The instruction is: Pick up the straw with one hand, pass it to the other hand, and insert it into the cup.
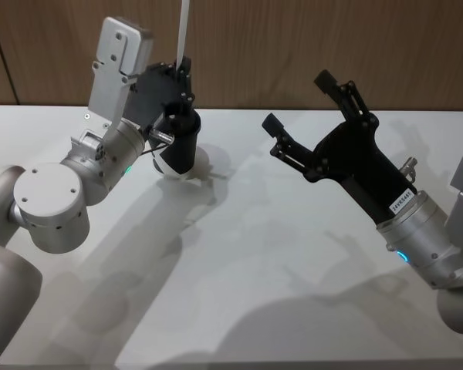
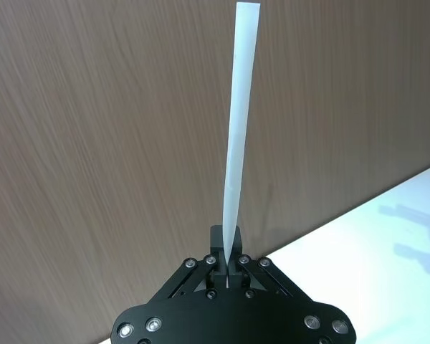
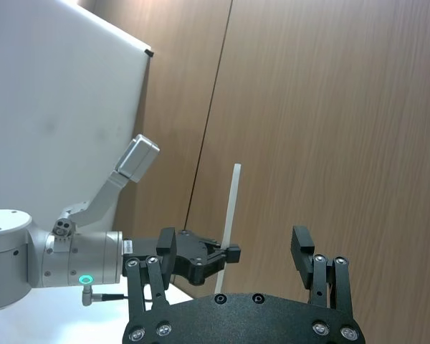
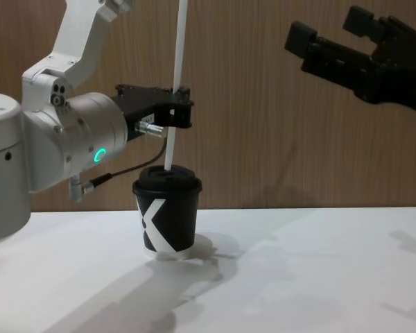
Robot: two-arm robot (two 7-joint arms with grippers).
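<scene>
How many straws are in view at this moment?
1. The straw stands upright in the left claw, its lower tip at the lid of the cup. The right claw is open and holds none.

The cup (image 4: pixel 168 216) is standing on the table (image 4: pixel 298 277), toward its left. The left gripper (image 4: pixel 182 106) is hovering directly above the cup, with the straw (image 4: pixel 175 90) standing upright, its lower end meeting the lid. The right gripper (image 1: pixel 301 112) is hanging well apart to the right, above the table.
</scene>
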